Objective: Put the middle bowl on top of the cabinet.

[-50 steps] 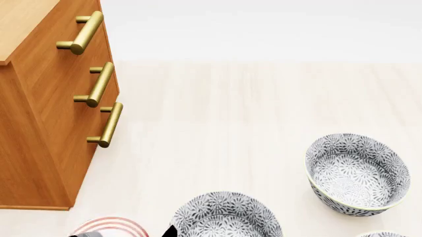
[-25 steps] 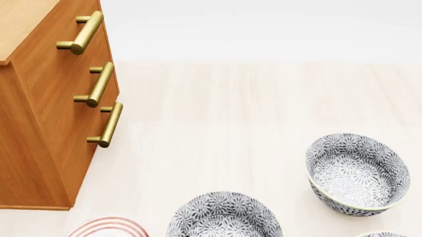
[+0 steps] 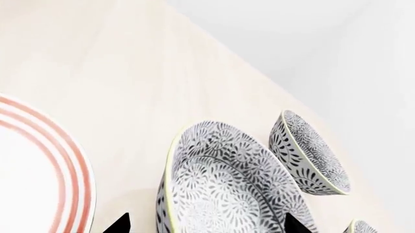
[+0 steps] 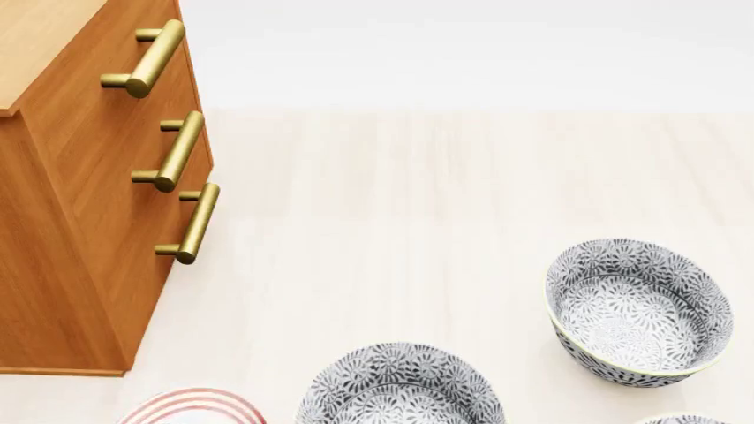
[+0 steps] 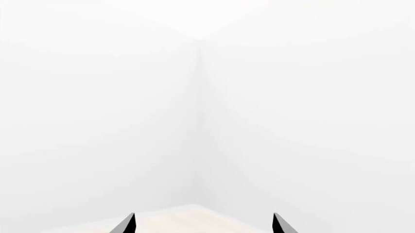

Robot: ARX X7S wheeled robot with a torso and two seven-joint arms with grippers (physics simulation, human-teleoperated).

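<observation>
Left gripper [image 3: 204,224] spread wide, tips either side of the middle bowl [image 3: 227,184], gripping nothing. Right gripper [image 5: 203,224] likewise apart, facing blank wall. Cabinet [image 4: 83,221] stands at ten o'clock, bare tabletop [image 4: 425,194] between.

The cabinet [image 4: 83,221] looks like smooth orange-brown wood with a paler top and satin brass-like metal handles [image 4: 179,151], the middle bowl [image 3: 220,189] reads as glazed ceramic with dense grey-and-white print, the plate [image 3: 39,170] glossy white with red rings, and the tabletop [image 4: 412,194] pale matt wood-grain.
</observation>
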